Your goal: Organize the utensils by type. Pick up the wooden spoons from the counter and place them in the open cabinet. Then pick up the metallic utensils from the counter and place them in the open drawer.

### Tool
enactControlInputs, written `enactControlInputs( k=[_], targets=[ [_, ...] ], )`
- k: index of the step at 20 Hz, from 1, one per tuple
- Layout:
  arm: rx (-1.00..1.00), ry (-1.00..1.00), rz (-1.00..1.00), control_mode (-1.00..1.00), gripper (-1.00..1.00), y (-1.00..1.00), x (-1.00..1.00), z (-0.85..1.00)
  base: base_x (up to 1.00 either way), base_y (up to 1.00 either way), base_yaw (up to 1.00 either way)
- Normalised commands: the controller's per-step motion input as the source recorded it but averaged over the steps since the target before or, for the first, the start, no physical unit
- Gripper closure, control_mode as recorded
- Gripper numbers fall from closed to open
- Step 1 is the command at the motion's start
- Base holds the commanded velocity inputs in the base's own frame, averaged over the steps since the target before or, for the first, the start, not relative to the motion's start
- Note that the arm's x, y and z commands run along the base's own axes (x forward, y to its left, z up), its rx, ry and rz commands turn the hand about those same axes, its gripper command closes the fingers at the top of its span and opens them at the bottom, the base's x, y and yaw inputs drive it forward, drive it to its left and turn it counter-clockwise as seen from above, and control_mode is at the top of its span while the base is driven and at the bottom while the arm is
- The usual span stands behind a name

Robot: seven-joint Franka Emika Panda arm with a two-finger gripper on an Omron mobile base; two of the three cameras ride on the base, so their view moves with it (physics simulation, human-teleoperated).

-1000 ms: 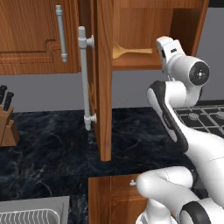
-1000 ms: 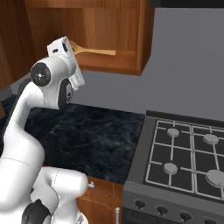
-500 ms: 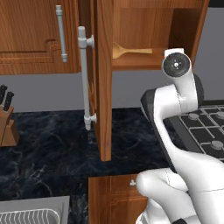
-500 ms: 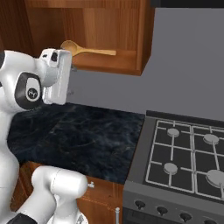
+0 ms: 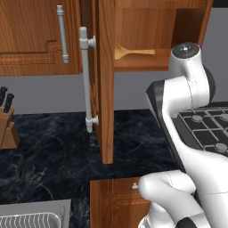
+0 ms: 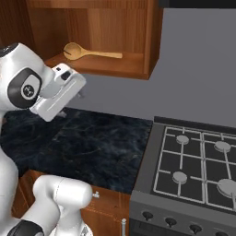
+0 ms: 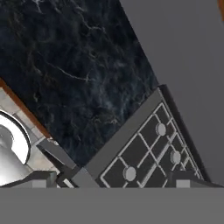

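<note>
Wooden spoon (image 6: 87,52) flat on open cabinet (image 6: 138,64) shelf, bowl at 9 o'clock. Gripper (image 7: 118,179) spread, empty, aimed at countertop (image 7: 74,65).

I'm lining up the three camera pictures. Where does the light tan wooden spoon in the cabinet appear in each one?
Left base view: light tan wooden spoon at upper centre, lying on the reddish-brown open cabinet shelf, bowl to the left.
Right base view: spoon at upper left, on the same shelf, bowl to the left.
Hand view: not in it.
Shared landmark: the grey gas stove.
</note>
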Motion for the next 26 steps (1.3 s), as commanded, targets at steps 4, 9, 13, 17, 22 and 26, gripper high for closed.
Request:
enactControlInputs(
  k=[4, 9, 13, 17, 22, 26],
  targets=[
    [0.29, -0.21, -0.09, -1.00, -1.00, 0.00, -0.06, -0.91, 0.00, 0.00, 0.00],
    [0.33, -0.16, 0.00, -1.00, -1.00, -0.09, -0.01, -0.42, 0.00, 0.00, 0.00],
    [0.04, 0.08, -0.03, -1.00, -1.00, 0.00, -0.02, -0.25, 0.00, 0.00, 0.00],
    [0.00, 0.00, 0.00, -1.00, -1.00, 0.00, 0.00, -0.05, 0.00, 0.00, 0.00],
    [0.00, 0.00, 0.00, -1.00, -1.00, 0.00, -0.01, 0.00, 0.00, 0.00, 0.00],
    [0.05, -0.11, -0.14, -1.00, -1.00, -0.19, -0.55, 0.00, 0.00, 0.00, 0.00]
  ],
)
